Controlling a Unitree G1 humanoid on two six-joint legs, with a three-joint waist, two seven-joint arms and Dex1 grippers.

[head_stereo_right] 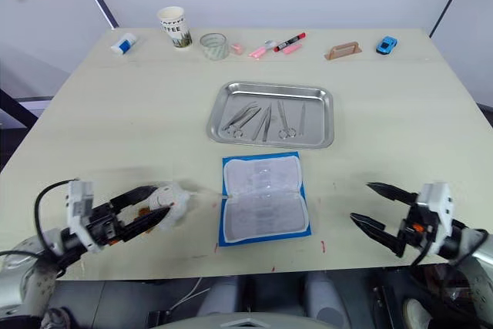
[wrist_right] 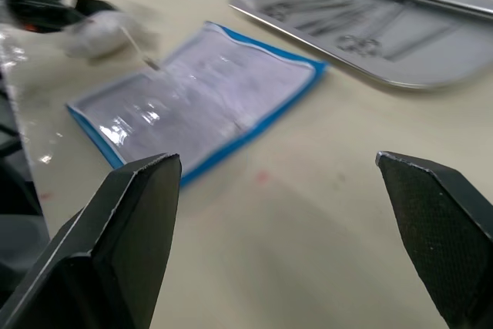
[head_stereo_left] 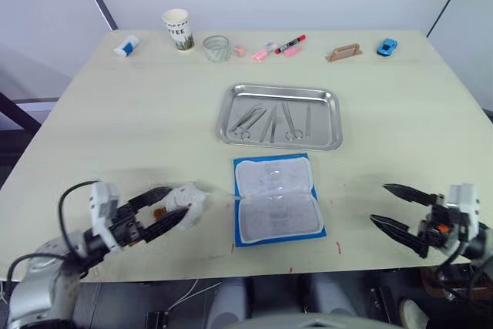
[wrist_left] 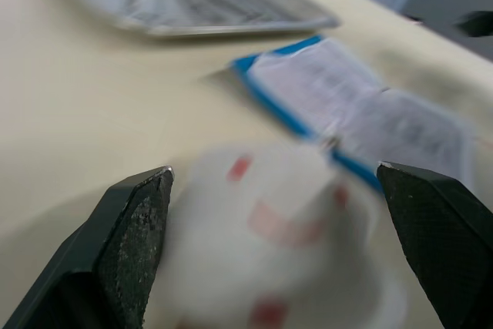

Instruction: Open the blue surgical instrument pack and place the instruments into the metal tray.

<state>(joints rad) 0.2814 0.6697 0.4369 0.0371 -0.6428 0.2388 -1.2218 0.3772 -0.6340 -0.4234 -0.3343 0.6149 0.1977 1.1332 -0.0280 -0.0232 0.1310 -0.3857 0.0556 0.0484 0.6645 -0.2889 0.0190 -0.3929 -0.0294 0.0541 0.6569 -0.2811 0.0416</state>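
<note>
Both arms reach forward low. The left gripper (head_stereo_left: 166, 209) has its fingers spread. The right gripper (head_stereo_left: 397, 209) gapes wide.

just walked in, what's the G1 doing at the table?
The flat bright-blue fabric instrument pack lies opened on the table, pale lining up, near the robot. The slender silvery instruments already lie in the shallow stainless steel tray just beyond it. The left tool is open around a rounded white object with red marks beside the pack. The right tool hangs open and empty on the pack's other side.
</note>
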